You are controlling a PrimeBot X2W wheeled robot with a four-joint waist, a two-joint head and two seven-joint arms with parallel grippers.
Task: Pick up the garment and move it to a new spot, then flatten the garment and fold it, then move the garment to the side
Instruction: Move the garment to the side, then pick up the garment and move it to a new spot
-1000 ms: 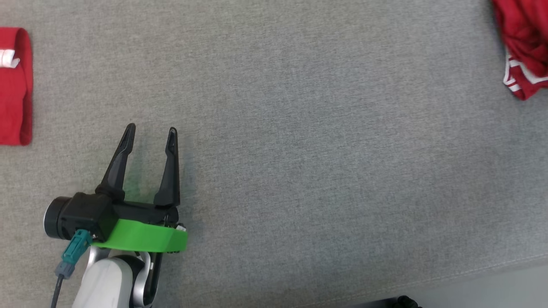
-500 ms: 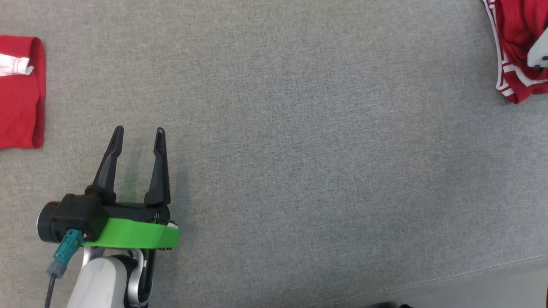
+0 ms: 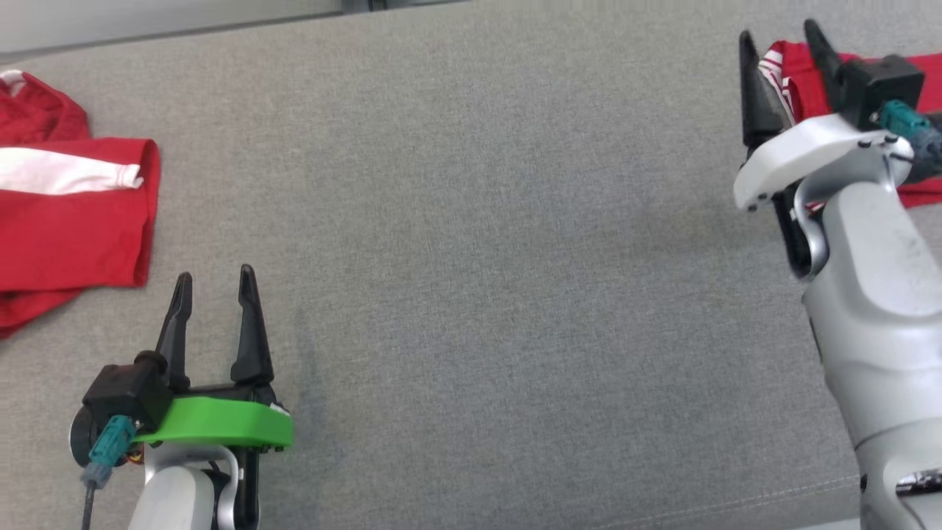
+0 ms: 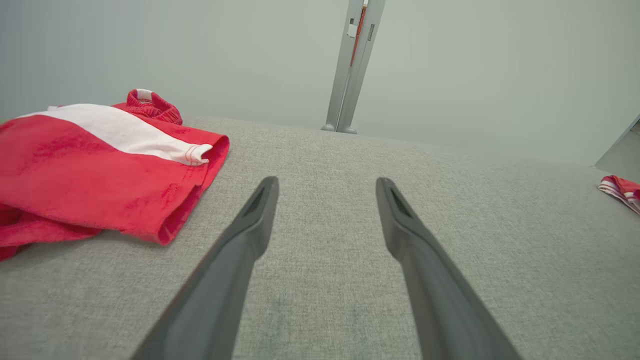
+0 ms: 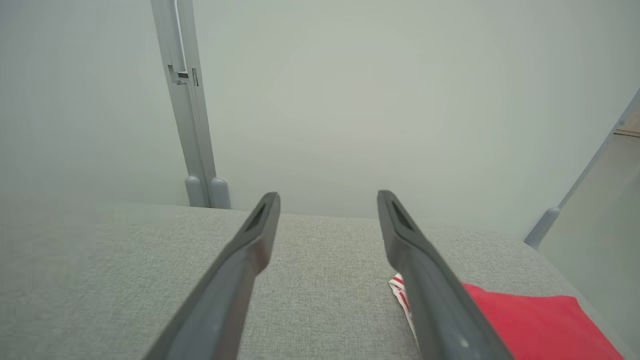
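A red garment with a white stripe (image 3: 73, 221) lies crumpled at the left of the grey cloth surface (image 3: 478, 258). In the left wrist view this garment (image 4: 100, 165) sits left of my fingers. My left gripper (image 3: 215, 276) is open over bare cloth, just right of it and apart. A second red garment with white trim (image 3: 798, 81) lies at the far right, partly hidden by my right arm. My right gripper (image 3: 778, 33) is open above its left edge; the right wrist view shows that garment (image 5: 525, 320) beside the right finger. Nothing sits between my left gripper (image 4: 325, 182) or right gripper (image 5: 327, 197) fingers.
The surface's far edge (image 3: 221, 26) runs along the top of the head view, and a seam (image 3: 736, 500) marks its front edge at the lower right. A grey post (image 4: 352, 65) stands against the pale wall behind. Between the two garments is a wide stretch of bare cloth.
The head camera has shifted, so the far edge now shows. My right arm and open gripper have come into view over the right garment. The left gripper stays open.
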